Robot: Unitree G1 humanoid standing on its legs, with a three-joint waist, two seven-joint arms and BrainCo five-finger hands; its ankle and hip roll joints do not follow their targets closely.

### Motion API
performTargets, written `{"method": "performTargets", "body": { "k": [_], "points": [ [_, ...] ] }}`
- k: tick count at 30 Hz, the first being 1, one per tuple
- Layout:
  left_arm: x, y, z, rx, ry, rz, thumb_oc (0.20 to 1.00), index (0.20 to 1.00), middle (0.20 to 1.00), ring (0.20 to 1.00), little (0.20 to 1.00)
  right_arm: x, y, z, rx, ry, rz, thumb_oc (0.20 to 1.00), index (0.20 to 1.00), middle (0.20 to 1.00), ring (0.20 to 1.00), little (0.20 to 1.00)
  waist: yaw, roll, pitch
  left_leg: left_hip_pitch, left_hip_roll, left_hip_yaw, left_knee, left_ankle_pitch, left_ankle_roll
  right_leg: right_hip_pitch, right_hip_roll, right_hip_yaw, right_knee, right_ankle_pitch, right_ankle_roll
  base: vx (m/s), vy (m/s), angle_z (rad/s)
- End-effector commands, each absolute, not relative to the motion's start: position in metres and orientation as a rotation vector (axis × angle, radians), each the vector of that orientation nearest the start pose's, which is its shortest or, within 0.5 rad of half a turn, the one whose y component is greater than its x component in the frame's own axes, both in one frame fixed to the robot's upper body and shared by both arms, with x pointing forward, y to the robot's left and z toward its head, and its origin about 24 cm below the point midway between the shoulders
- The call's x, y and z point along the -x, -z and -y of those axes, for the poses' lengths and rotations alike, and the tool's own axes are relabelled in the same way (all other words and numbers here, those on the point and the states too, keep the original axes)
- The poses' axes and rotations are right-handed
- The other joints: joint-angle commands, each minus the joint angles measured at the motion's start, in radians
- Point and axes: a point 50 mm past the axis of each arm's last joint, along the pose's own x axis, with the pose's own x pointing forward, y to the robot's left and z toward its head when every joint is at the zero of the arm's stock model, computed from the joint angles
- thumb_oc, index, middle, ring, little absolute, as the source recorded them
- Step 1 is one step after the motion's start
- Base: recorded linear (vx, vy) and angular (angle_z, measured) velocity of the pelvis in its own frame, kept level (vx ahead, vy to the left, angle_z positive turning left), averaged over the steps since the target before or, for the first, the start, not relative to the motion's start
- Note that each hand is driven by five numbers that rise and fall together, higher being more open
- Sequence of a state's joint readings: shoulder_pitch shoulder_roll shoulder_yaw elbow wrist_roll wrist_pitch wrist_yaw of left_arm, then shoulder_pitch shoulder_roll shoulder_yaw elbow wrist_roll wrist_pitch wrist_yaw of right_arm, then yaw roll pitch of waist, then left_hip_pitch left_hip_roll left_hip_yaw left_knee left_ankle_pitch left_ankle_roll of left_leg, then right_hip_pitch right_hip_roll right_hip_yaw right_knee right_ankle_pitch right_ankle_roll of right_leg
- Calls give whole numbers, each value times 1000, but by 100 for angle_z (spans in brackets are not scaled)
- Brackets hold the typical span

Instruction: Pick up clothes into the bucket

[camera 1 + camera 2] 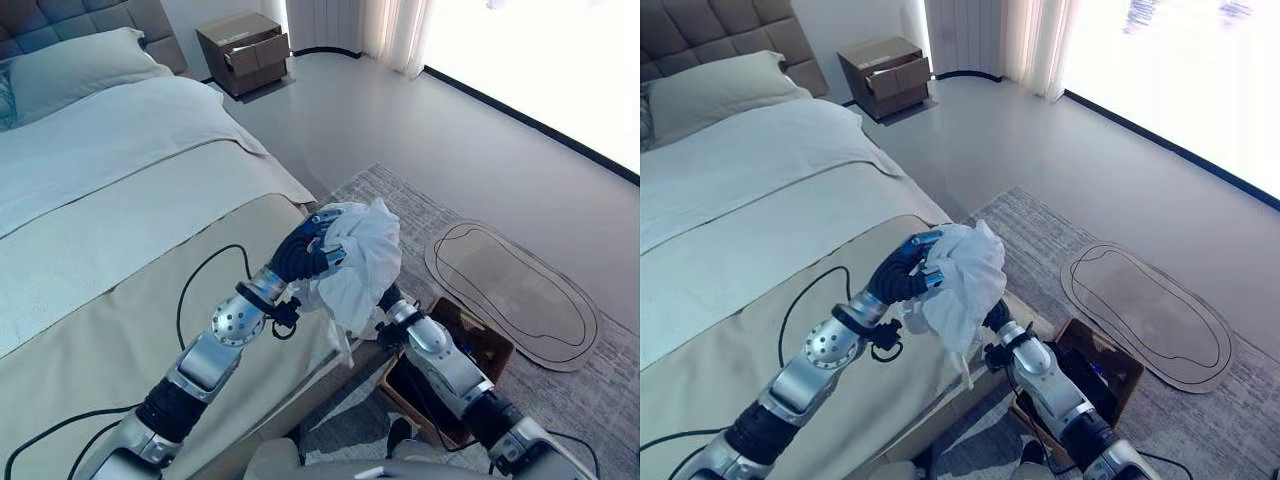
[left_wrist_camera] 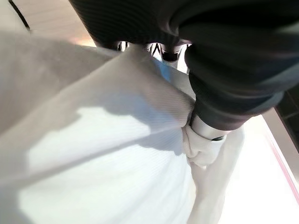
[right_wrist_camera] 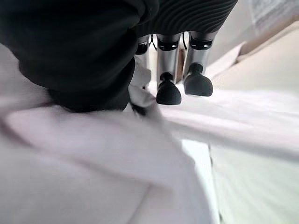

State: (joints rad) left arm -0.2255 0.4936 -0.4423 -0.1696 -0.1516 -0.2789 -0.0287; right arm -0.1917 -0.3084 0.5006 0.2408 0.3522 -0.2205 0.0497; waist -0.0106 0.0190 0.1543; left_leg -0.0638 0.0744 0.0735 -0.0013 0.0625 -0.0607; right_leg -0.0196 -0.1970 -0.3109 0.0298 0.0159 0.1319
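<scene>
Left arm [image 1: 215,345]: silver-grey shell segments. Rounded joint housing [image 1: 236,321] behind the wrist, dotted with small dark screw holes. Black ribbed collar [image 1: 170,405] between the forearm and upper segment.

Left hand [image 1: 300,258]: back and wrist under a dark ribbed cover, matt black. Fingers [image 1: 327,222] silver, showing a bluish sheen.

Right arm [image 1: 445,362]: same silver-grey casing, smooth and tapered. Black band [image 1: 490,417] further up, then a pale grey segment.

Right hand [image 3: 187,14]: dark cover with fine parallel ribs, seen close in the right wrist view.
</scene>
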Motion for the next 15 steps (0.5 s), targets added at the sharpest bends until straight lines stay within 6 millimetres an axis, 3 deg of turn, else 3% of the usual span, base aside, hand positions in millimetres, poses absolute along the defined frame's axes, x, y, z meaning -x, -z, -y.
{"method": "performTargets", "body": {
  "k": [1, 5, 6, 7, 8, 15],
  "points": [
    [-250, -158, -116, -240, 532, 657, 200, 200, 200, 200, 200, -267, -55, 97, -133, -465, 147, 200, 200, 200, 200, 200, -2, -49, -31, -11, 26, -40, 16, -45, -4, 3, -87, -14, -10, 75, 78, 0, 0, 0],
    [-251, -144, -128, -279, 469, 600, 200, 200, 200, 200, 200, -263, -50, 114, -219, -387, 132, 200, 200, 200, 200, 200, -6, -52, -31, -9, 28, -37, 17, -46, -5, 5, -87, -13, -10, 75, 77, 0, 0, 0],
    [-251, -137, -132, -315, 433, 578, 473, 473, 473, 473, 473, -261, -49, 120, -237, -359, 134, 200, 200, 200, 200, 200, -8, -54, -32, -7, 28, -35, 17, -47, -5, 7, -87, -13, -10, 75, 77, 0, 0, 0],
    [-251, -137, -132, -316, 433, 578, 564, 564, 564, 564, 564, -261, -49, 121, -237, -359, 133, 200, 200, 200, 200, 200, -8, -54, -32, -7, 28, -35, 17, -47, -5, 7, -87, -13, -10, 75, 78, 0, 0, 0],
    [-252, -130, -134, -319, 421, 550, 1000, 1000, 1000, 1000, 1000, -259, -48, 123, -246, -345, 134, 200, 200, 200, 200, 200, -10, -55, -32, -6, 29, -33, 17, -48, -5, 7, -87, -12, -9, 75, 78, 0, 0, 0],
    [-252, -105, -137, -369, 416, 457, 1000, 1000, 1000, 1000, 1000, -255, -50, 136, -374, -275, 150, 200, 200, 200, 200, 200, -19, -58, -31, -5, 30, -23, 17, -50, -4, -1, -85, -3, -9, 77, 80, 0, 0, 0]
  ]
}}
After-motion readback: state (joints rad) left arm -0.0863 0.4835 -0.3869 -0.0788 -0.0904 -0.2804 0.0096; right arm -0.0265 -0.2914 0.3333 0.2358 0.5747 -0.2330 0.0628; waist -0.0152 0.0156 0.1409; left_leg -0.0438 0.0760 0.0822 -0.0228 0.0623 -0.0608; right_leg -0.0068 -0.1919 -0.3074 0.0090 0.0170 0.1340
